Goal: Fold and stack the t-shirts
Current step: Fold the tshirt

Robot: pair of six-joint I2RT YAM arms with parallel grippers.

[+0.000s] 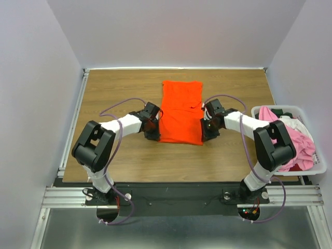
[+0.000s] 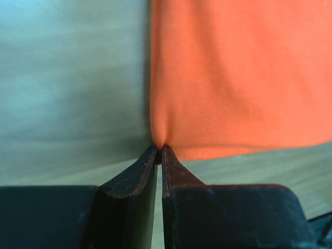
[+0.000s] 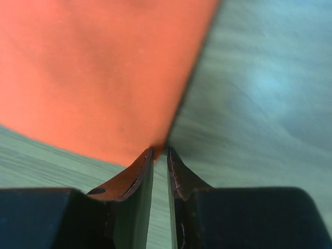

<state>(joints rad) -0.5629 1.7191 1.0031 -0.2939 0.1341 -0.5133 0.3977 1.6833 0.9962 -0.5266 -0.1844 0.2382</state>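
A bright orange t-shirt (image 1: 180,111) lies flat as a long narrow strip in the middle of the wooden table (image 1: 119,161). My left gripper (image 1: 155,136) is at its near left corner. In the left wrist view the left gripper (image 2: 159,149) is shut on a small pinch of the orange t-shirt (image 2: 238,78) at that corner. My right gripper (image 1: 204,136) is at the near right corner. In the right wrist view the right gripper (image 3: 160,150) is closed to a narrow slit with the corner of the orange t-shirt (image 3: 93,72) caught at its tips.
A white plastic bin (image 1: 317,167) stands at the table's right edge, holding a pink t-shirt (image 1: 300,144), a white one (image 1: 293,124) and a bit of dark cloth (image 1: 278,111). Bare wood surrounds the orange shirt. Grey walls close in the left, back and right sides.
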